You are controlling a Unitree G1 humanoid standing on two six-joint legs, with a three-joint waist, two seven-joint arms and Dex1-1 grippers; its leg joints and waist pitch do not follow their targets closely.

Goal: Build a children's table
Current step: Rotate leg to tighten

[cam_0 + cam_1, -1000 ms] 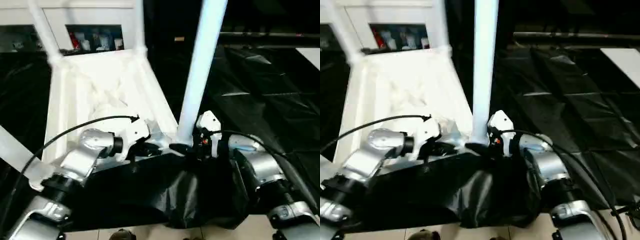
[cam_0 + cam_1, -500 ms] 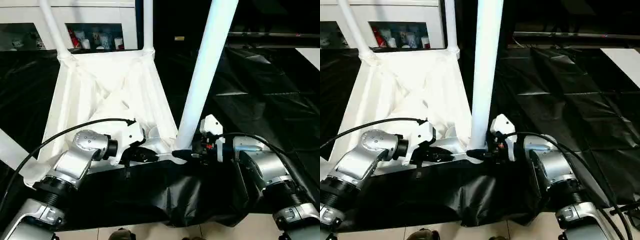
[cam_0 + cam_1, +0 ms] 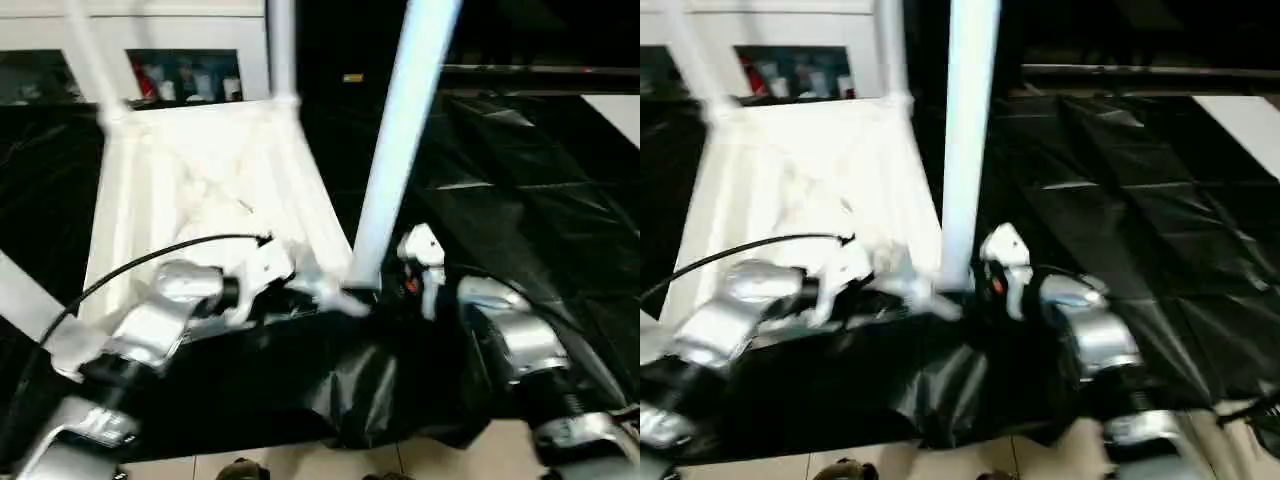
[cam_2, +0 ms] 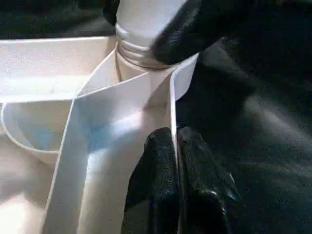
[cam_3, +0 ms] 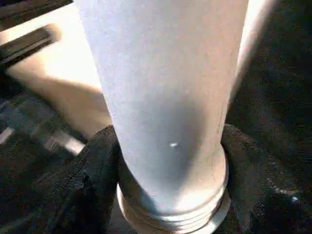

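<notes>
Leg seated in the corner socket

The right claw (image 5: 170, 195) clamps the leg (image 3: 400, 150) standing in its socket (image 4: 146, 73); the left claw (image 4: 174, 165) pinches the tabletop's rim (image 4: 171, 105).

Black plastic sheeting (image 3: 520, 190) drapes the whole work surface, creased and glossy, bunched into folds at the near edge (image 3: 370, 400). Pale tiled floor (image 3: 290, 468) shows just below that edge. At the back stands a white cabinet (image 3: 180, 20) with an open dark shelf holding small red and white items (image 3: 185, 85), too blurred to identify; a dark horizontal bar (image 3: 540, 72) runs along the far right.
</notes>
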